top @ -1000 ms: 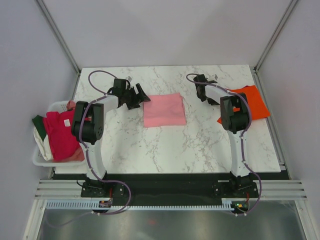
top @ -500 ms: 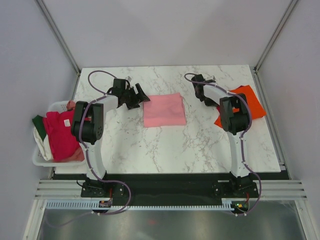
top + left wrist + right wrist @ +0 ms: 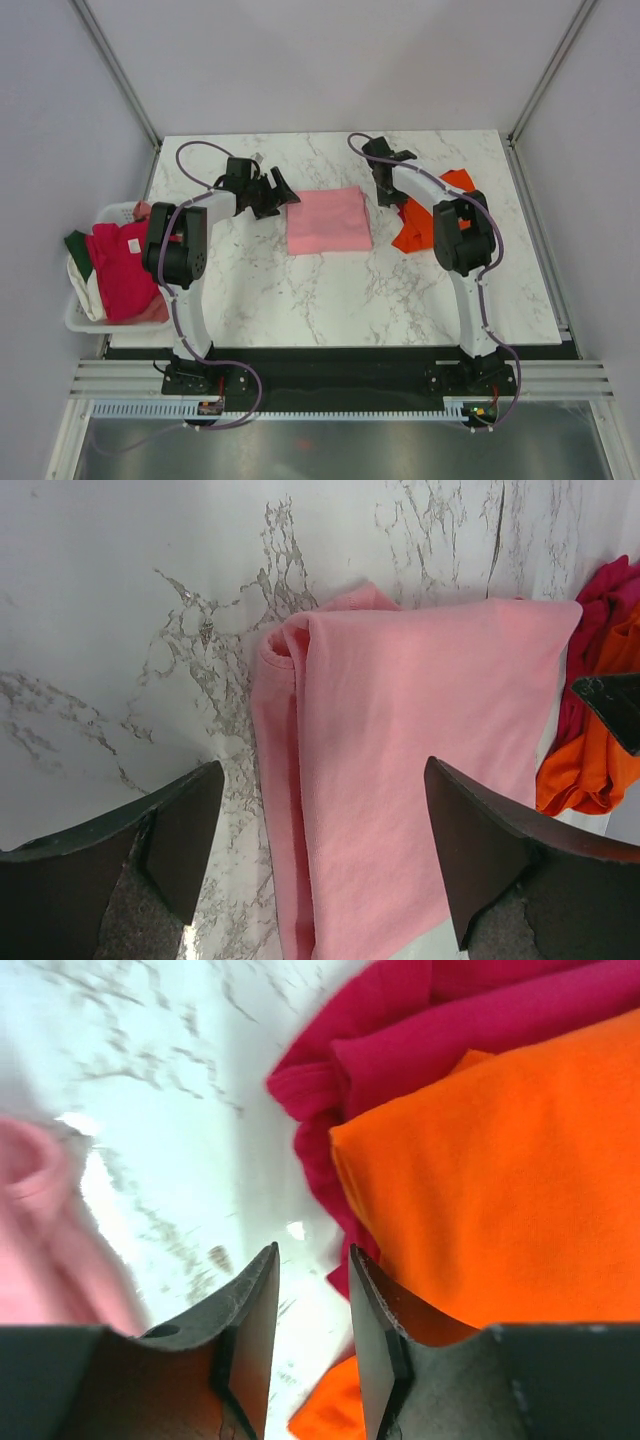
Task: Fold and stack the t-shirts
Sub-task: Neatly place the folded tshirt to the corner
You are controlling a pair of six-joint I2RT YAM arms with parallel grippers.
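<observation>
As I look down from above, the pink t-shirt [image 3: 328,220] lies folded in the middle of the counter [image 3: 300,300], and the left fingers [image 3: 284,186] hang just beside its left edge. The right fingers [image 3: 383,190] are near its right edge, at the orange t-shirt [image 3: 415,232], which lies crumpled under that arm. At the left edge of the counter a white basket [image 3: 84,318] holds a crimson t-shirt [image 3: 120,265], with dark green cloth [image 3: 77,246] and cream cloth [image 3: 88,290] beside it.

In the left wrist view the left fingers [image 3: 180,825] stand wide apart and hold nothing, above the pink t-shirt [image 3: 420,760]. Orange and red cloth show past its far edge.

In the right wrist view the right fingers [image 3: 252,1320] stand almost together, with a bit of orange cloth low in the narrow gap. The orange t-shirt [image 3: 500,1190] fills the right side, over crimson cloth [image 3: 450,1010].
</observation>
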